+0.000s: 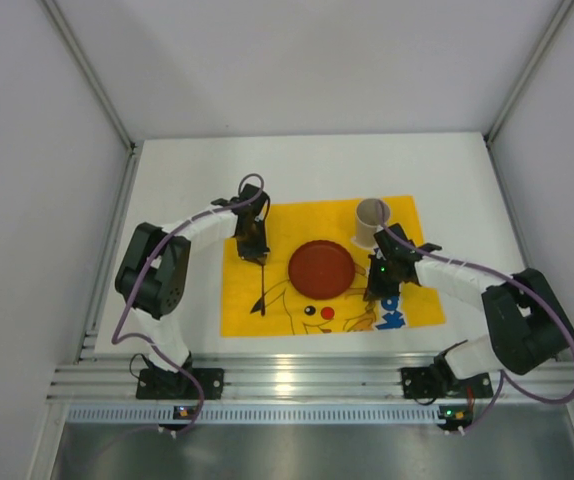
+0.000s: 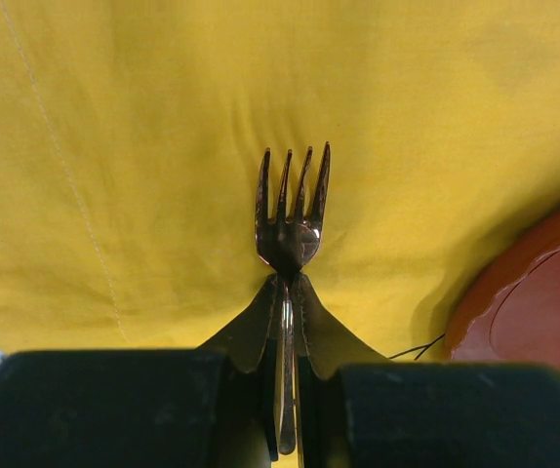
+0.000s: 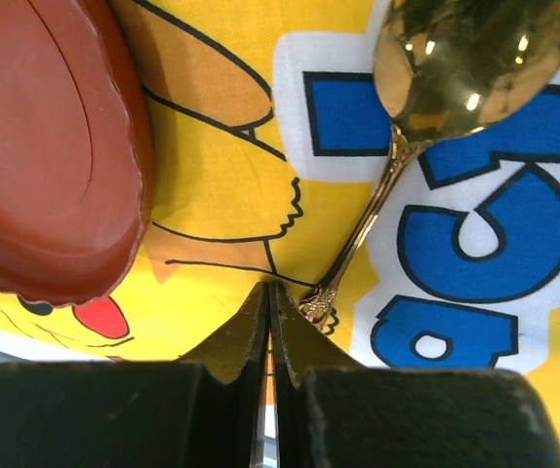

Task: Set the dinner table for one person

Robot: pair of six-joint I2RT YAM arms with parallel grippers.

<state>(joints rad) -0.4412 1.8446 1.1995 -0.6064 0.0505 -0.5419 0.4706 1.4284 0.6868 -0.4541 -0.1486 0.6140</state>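
Observation:
The white dinner table (image 1: 177, 200) carries a yellow Pikachu cloth (image 1: 239, 305) with a round red plate (image 1: 320, 267) at its middle. My left gripper (image 1: 251, 238) is over the cloth's left part, left of the plate. It is shut on a dark metal fork (image 2: 291, 210), gripped at the neck with the tines pointing away over the cloth (image 2: 143, 146). My right gripper (image 1: 381, 280) is over the cloth just right of the plate, jaws shut with nothing between them (image 3: 270, 292). A gold spoon (image 3: 426, 78) lies on the cloth's blue lettering, its handle end beside my right fingertip.
A beige cup (image 1: 371, 221) stands upright on the cloth's far right part, just beyond my right gripper. The plate's rim shows in the left wrist view (image 2: 534, 292) and the right wrist view (image 3: 56, 156). A ridged aluminium rail (image 1: 297, 380) edges the near side; white walls enclose the table.

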